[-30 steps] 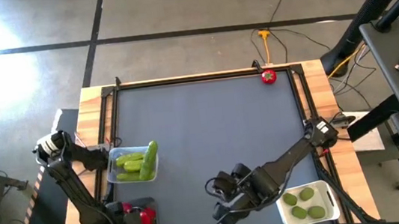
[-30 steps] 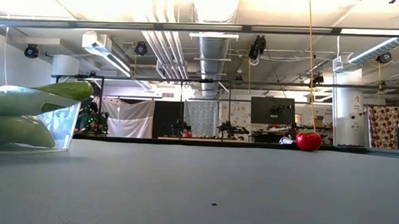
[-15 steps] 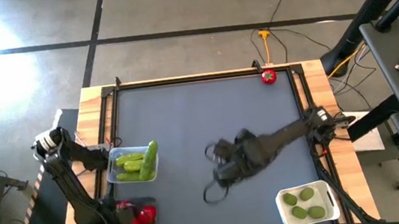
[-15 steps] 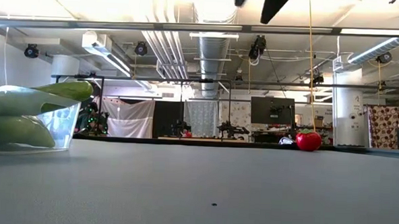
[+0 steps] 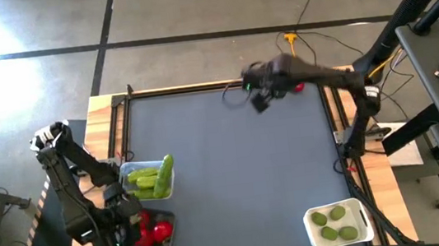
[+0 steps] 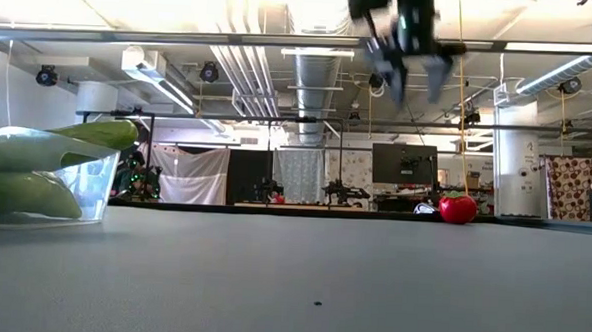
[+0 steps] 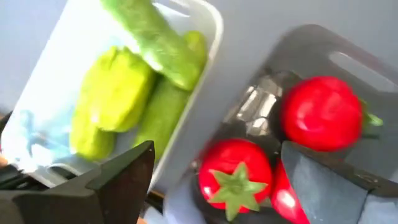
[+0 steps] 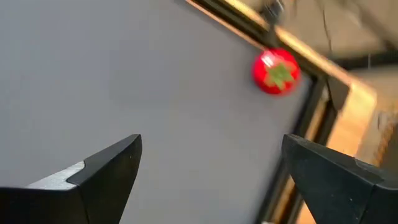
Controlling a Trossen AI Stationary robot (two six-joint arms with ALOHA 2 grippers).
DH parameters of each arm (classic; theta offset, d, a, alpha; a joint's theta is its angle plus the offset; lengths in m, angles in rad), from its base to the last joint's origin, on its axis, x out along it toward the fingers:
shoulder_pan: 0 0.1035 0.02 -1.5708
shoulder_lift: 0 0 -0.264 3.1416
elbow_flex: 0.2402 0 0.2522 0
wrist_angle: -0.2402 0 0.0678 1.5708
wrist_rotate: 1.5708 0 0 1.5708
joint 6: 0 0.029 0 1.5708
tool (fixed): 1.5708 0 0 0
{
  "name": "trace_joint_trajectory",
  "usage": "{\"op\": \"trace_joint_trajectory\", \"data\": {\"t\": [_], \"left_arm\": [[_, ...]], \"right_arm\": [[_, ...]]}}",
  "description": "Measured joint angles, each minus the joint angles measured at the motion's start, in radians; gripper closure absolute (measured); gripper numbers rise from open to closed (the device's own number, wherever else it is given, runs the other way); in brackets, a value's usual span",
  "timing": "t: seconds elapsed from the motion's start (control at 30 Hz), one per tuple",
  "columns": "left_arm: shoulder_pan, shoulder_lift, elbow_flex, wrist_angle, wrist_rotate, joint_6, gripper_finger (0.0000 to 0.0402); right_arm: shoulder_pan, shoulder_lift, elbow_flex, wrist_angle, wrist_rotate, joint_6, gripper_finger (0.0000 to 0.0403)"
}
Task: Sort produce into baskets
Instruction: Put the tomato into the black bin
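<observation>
Tomato [image 5: 296, 85] at the upper right corner of the worktop [image 5: 232, 163] is the last loose piece, lying just inside the wooden rim. My right pincer [image 5: 259, 95] hangs above the worktop at upper centre of the high view, just left of it, fingers spread wide and holding nothing. In the right wrist view the tomato [image 8: 276, 72] sits at upper right, beyond my right finger's tip, green top up. I judge it light, hard-skinned and smooth, so it could roll or squirt out of a pinch; best to close across its round middle, below the leafy top, from straight above. The rim beside it leaves little room for one finger.

My left pincer [image 5: 128, 233] hovers at lower left over the dark basket [image 7: 348, 56], open and empty, with three tomatoes [image 7: 321, 113] under it. Cucumbers [image 5: 153, 178] fill the clear basket [image 5: 125, 168] next to it; limes [image 5: 336, 222] lie in the white basket [image 5: 310, 227] at lower right.

From table height, the far tomato [image 6: 457, 207] and one cucumber basket show; my right pincer hangs high above and to the left of the tomato.
</observation>
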Motion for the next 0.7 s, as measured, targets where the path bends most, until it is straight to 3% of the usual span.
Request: {"op": "trace_joint_trajectory", "data": {"t": [0.17, 0.3, 0.53, 0.7], "left_arm": [[0.001, 0.005, -0.013, -0.059, -0.02, -0.121, 0.007], [0.013, 0.018, -0.026, -0.075, -0.047, -0.336, 0.007], [0.018, 0.047, -0.071, -0.038, -0.031, -0.509, 0.007], [0.017, 0.092, -0.081, 0.037, 0.108, -0.491, 0.007]], "right_arm": [[-0.285, 0.005, -0.165, 0.107, -0.094, -0.088, 0.0023], [-0.443, 0.054, -0.245, 0.224, -0.159, -0.159, 0.0023], [-0.603, 0.17, -0.248, 0.264, -0.178, -0.263, 0.0023], [-0.666, 0.219, -0.239, 0.316, -0.221, -0.314, 0.0021]]}}
